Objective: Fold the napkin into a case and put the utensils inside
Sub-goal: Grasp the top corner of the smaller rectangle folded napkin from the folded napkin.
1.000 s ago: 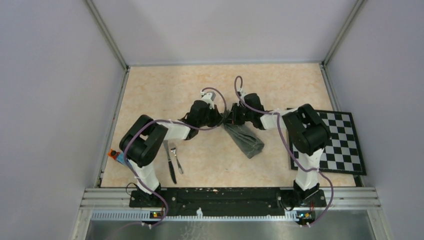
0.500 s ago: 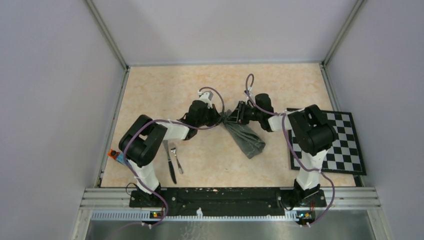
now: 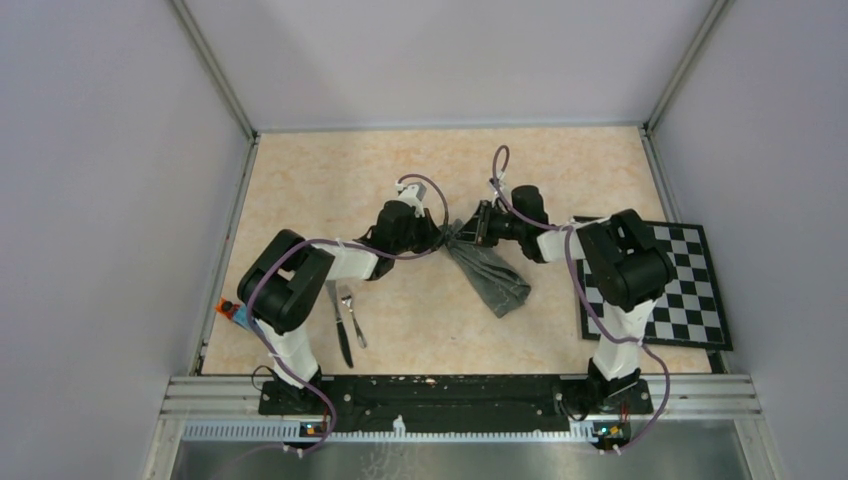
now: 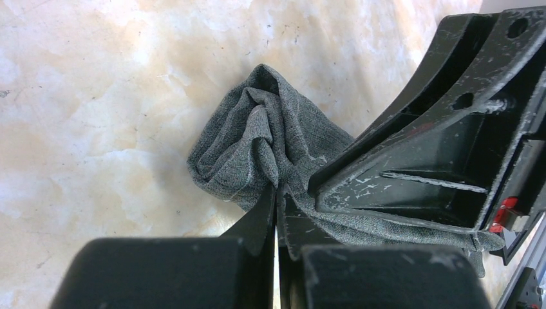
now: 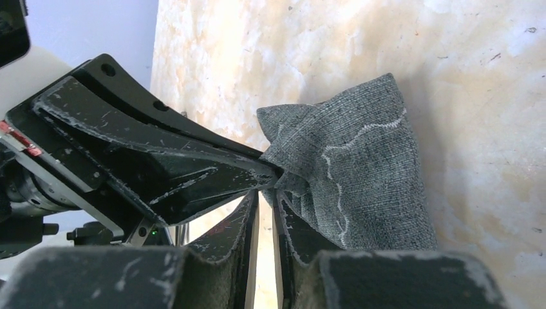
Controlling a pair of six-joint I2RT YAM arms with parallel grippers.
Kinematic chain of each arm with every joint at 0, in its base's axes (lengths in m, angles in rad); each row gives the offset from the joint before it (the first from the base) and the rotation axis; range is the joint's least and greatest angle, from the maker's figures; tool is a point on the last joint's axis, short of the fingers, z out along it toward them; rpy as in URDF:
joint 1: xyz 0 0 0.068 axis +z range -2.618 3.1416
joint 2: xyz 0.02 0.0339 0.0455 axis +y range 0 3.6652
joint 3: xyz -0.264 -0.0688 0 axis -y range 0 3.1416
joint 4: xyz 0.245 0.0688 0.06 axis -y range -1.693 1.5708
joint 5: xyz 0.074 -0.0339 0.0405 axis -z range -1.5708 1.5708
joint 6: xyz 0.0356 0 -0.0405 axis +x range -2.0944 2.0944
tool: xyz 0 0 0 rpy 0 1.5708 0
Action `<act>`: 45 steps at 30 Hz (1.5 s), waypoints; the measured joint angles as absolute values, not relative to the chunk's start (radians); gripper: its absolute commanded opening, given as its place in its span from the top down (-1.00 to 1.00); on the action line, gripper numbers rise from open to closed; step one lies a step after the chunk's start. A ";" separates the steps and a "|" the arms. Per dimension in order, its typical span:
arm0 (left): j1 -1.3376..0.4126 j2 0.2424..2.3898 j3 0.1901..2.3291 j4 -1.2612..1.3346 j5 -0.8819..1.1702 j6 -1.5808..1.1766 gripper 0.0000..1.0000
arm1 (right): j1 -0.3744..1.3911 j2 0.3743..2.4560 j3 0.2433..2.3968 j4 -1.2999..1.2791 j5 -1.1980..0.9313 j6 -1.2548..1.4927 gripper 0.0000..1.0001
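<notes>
Beige marbled tabletop (image 3: 330, 180): at its middle the left gripper (image 4: 277, 193) is clamped on a bunched corner of the napkin (image 3: 490, 275). Facing it, the right gripper (image 5: 265, 196), a narrow slit apart, touches that corner; whether it pinches is unclear. The cloth trails lengthwise toward the near right. Both arms reach inward, tips meeting.
</notes>
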State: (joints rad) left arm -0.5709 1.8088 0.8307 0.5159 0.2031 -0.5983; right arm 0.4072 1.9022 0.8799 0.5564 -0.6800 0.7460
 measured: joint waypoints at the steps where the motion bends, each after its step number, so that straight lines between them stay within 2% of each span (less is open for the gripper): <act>1: -0.571 1.809 0.831 0.516 0.204 -0.598 1.00 | 0.407 1.905 0.880 0.556 -0.679 0.746 0.74; 4: -0.571 1.808 0.831 0.516 0.207 -0.596 1.00 | 0.408 1.911 0.880 0.553 -0.673 0.744 0.79; 8: -0.571 1.808 0.831 0.517 0.217 -0.596 1.00 | 0.410 1.925 0.883 0.556 -0.663 0.744 1.00; 16: -0.565 1.808 0.831 0.509 0.219 -0.607 1.00 | 0.505 2.038 0.938 0.587 -0.545 0.782 1.00; 23: -0.553 1.807 0.833 0.508 0.213 -0.633 1.00 | 0.487 2.025 0.924 0.601 -0.547 0.795 0.52; 29: -0.555 1.803 0.826 0.507 0.207 -0.620 1.00 | 0.448 1.864 0.902 0.430 -0.610 0.688 0.25; 34: -0.555 1.803 0.823 0.500 0.205 -0.606 1.00 | 0.451 1.744 0.916 0.341 -0.595 0.548 0.23; 38: -0.556 1.803 0.824 0.496 0.205 -0.599 1.00 | 0.456 1.746 0.953 0.253 -0.534 0.442 0.34; 45: -0.556 1.803 0.825 0.494 0.207 -0.599 1.00 | 0.469 1.789 1.005 0.179 -0.449 0.340 0.29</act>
State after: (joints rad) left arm -0.5560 1.8034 0.8246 0.4938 0.2066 -0.5995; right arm 0.4690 1.7893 1.0046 0.1795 -0.4492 0.3405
